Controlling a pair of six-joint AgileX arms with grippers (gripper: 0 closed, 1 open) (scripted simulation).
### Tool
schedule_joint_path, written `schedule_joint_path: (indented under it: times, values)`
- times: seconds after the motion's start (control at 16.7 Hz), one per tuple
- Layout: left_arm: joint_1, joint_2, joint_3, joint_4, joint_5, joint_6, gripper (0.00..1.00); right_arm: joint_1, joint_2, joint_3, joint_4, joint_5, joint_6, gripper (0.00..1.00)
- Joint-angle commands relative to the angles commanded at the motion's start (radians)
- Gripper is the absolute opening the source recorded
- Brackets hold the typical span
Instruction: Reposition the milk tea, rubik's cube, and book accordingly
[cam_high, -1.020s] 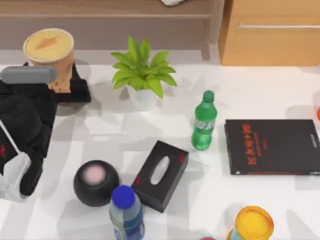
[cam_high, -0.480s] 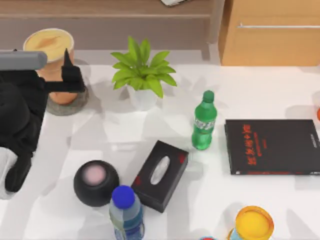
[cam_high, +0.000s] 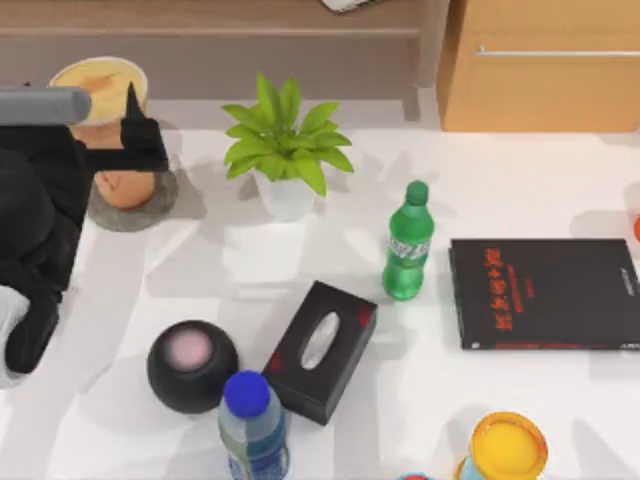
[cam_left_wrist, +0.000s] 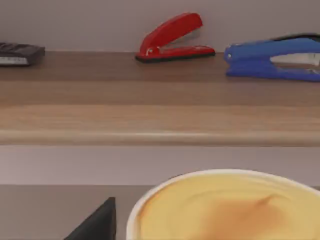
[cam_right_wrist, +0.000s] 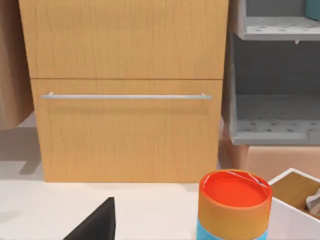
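The left gripper (cam_high: 125, 160) is open, drawing away from the milk tea (cam_high: 105, 130), orange-brown and cream-topped, on a grey coaster (cam_high: 130, 205) near the table's back-left edge.

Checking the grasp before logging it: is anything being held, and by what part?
Nothing is held; the left gripper is open, drawing away from the tall orange-brown milk tea cup, which stands on a grey round coaster.
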Motion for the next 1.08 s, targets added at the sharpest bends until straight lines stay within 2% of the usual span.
schedule_joint_path:
  times: [0.18,0.42,0.72,1.08]
  values:
    - [0.034,-0.063,0.117,-0.119,0.042,0.025,1.00,0.000,0.000,0.000,0.000,0.000,0.000,1.00]
    - [0.111,-0.132,0.334,-0.423,0.109,0.074,1.00,0.000,0.000,0.000,0.000,0.000,0.000,1.00]
    - [0.234,-0.123,0.585,-1.012,0.167,0.146,1.00,0.000,0.000,0.000,0.000,0.000,0.000,1.00]
    - [0.371,-0.048,0.773,-1.780,0.182,0.216,1.00,0.000,0.000,0.000,0.000,0.000,0.000,1.00]
